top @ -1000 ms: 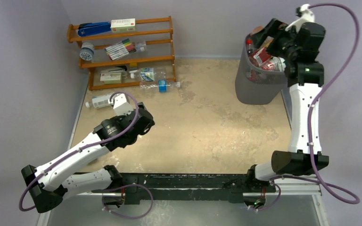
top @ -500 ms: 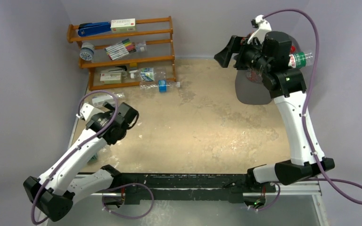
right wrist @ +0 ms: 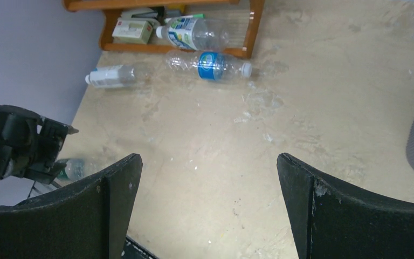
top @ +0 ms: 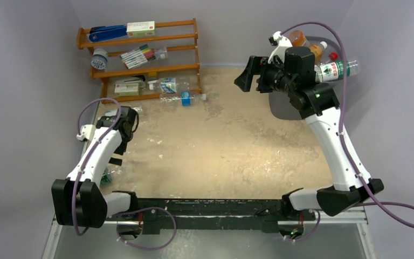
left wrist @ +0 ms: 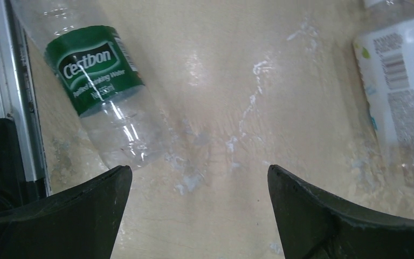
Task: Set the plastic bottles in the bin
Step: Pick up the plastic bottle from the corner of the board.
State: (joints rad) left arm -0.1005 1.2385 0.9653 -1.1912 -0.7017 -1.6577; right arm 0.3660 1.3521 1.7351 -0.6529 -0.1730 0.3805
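the green-labelled bottle (left wrist: 105, 97) is located ahead-left of the open, empty left gripper (left wrist: 197, 178), its long axis oblique to the jaw gap.

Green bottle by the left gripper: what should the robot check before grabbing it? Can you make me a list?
1. Left gripper open and empty: ok.
2. Green bottle lying on its side, in plain view: ok.
3. Bottle between the fingers: not ok; it lies off to one side, ahead of one finger.
4. White-label bottle apart from it: ok.
5. Right gripper open, empty and far across: ok.
6. Room in the bin: cannot tell; it is mostly hidden in the top view.
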